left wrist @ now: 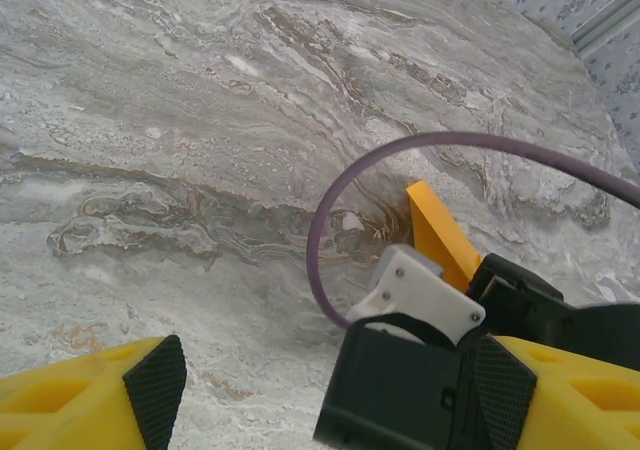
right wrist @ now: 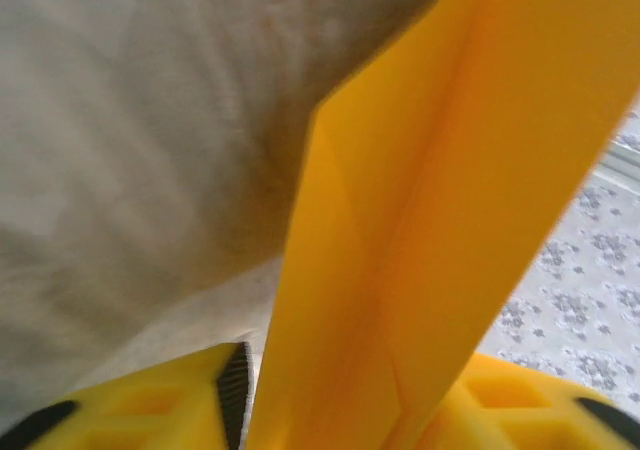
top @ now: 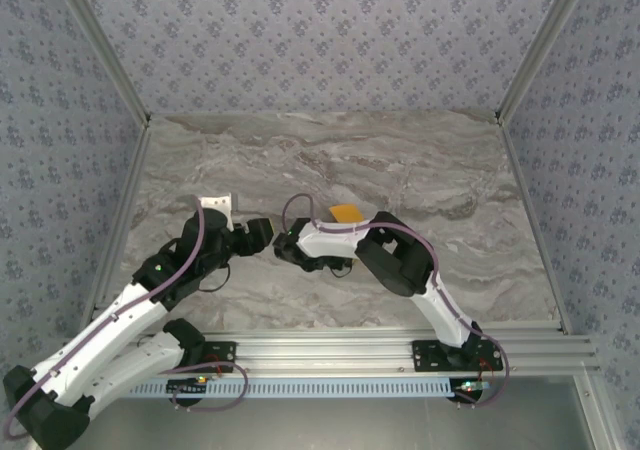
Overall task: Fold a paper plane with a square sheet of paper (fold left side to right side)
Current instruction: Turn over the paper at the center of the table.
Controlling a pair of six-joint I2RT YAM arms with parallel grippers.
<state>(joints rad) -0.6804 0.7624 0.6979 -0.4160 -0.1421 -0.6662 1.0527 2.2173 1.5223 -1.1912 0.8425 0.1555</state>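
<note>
The bright-orange paper [right wrist: 420, 190] stands as a folded, creased strip between my right gripper's [right wrist: 350, 410] yellow fingers, which are half open around its lower end. It rests on the marble table. In the top view a small corner of the orange paper [top: 347, 213] peeks out behind the right arm's white forearm [top: 335, 235]. The left wrist view shows the orange paper [left wrist: 440, 232] as a slanted edge behind the right arm's wrist. My left gripper [left wrist: 330, 400] is wide open and holds nothing. It sits close to the right wrist, left of the paper, and appears in the top view as the left gripper [top: 257, 234].
The marble tabletop [top: 420, 170] stretches back to patterned walls with aluminium rails along its sides. A purple cable [left wrist: 330, 210] loops off the right wrist in front of the left gripper. The two wrists nearly meet at mid-table.
</note>
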